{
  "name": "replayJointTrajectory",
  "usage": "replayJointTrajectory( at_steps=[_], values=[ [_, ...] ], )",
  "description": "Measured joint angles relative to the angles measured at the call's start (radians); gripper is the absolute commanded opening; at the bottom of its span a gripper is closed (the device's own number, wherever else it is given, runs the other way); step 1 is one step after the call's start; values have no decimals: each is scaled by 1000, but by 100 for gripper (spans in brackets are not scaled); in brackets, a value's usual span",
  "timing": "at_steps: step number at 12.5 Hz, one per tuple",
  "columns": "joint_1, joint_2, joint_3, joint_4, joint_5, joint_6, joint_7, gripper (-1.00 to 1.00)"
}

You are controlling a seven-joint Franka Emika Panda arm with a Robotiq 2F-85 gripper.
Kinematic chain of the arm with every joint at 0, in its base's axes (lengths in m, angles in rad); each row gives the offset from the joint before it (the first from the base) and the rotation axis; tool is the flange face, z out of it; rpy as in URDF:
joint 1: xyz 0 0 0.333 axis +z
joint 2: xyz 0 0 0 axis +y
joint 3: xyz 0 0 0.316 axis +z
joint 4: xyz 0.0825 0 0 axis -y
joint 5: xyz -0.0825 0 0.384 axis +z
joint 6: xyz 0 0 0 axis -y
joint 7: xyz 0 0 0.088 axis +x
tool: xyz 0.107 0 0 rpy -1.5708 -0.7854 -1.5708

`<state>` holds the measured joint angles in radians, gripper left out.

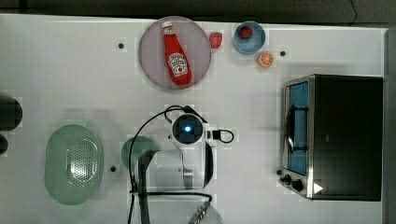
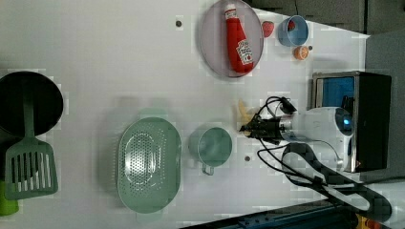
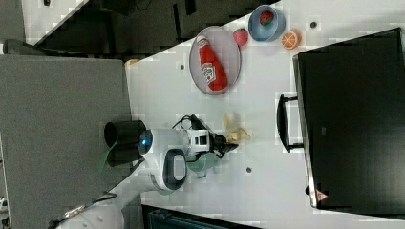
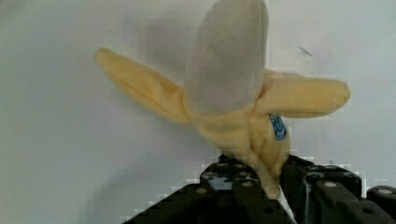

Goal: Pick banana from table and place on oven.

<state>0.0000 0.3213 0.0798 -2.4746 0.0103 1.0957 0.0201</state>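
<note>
The claw [image 4: 261,186] was seen pinching the banana [image 4: 229,93] at its stem end, low over the desk [image 1: 70,70], with the oven [image 1: 345,135] well apart. A grip so near the tip was judged likely to let the fruit swing or slip on lifting. Open desk was noted between banana and oven; the oven's raised front edge must be cleared.
</note>
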Motion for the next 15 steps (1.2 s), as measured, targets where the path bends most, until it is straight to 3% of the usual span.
replayJointTrajectory(
  at_steps=[3,9,12,15],
  values=[
    [-4,-185,-7,8,-3,-93,-2,-50],
    [-11,-644,-28,164,-36,-581,-1,-50],
    [-20,-746,-65,334,-13,-816,-4,-50],
    [-7,-800,-109,389,-16,-913,-5,-50]
  ],
)
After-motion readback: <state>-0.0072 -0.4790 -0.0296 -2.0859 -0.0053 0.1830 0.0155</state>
